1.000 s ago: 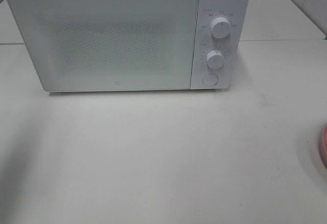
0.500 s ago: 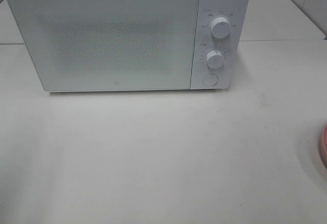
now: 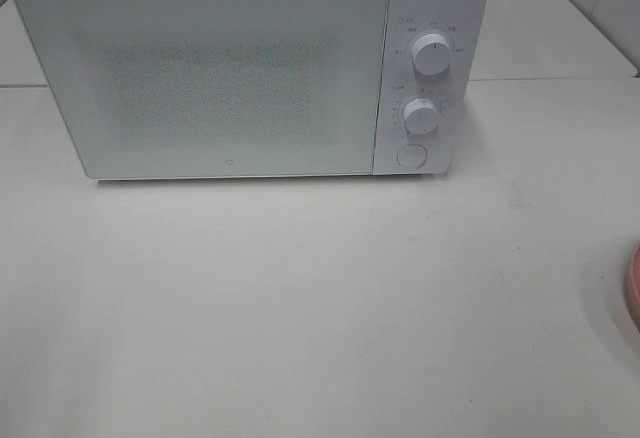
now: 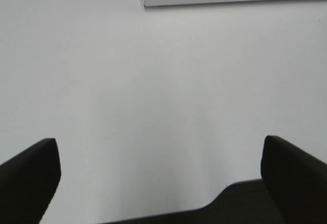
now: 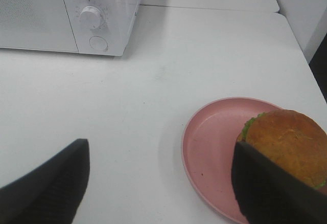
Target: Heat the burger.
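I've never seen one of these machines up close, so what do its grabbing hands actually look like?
Only the fingertips show, in the wrist cameras. The left gripper has two matte black, flat, wedge-shaped fingers joined by a dark grey base. The right gripper has the same plain black fingers. No cables, markings or labels are visible, and the arms themselves are out of view.
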You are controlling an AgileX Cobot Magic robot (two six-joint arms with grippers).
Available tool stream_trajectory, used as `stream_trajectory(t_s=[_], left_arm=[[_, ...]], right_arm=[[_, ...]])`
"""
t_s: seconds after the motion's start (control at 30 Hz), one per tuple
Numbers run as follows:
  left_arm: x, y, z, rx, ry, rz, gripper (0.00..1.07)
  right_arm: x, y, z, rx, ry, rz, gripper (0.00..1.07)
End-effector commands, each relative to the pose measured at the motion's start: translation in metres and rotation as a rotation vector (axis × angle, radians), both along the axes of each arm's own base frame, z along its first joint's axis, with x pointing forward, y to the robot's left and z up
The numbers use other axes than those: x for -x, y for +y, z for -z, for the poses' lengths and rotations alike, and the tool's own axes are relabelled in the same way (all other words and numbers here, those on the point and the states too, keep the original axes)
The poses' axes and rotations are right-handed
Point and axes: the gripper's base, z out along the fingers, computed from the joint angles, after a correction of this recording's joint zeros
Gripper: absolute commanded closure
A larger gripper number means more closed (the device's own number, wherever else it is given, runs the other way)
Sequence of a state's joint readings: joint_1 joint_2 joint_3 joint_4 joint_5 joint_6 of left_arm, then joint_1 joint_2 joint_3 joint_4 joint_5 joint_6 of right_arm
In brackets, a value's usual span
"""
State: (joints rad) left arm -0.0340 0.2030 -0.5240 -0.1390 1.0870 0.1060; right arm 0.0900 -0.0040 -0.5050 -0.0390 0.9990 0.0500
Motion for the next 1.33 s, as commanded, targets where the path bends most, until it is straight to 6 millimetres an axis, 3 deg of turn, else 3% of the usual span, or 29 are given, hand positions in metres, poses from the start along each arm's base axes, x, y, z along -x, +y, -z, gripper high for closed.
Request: stream_trajectory(t_s=[0.03,0.4,1.33], left_arm=[[0.009,-0.002,-0.001,0.032,-0.068,0.003,0.07],[0.037,-0.003,-0.002,0.06,-0.247,0.019,0.07],[0.036,-0.003,-0.002,0.058,-0.242,0.018,0.07]], right_arm=[[0.003,0.0,0.001,0.009,-0.026,0.002,0.31],[0.003,0.0,0.001,0.009,-0.026,0.002,0.31],[0.003,0.0,0.001,0.009,-0.025,0.002,0.31]])
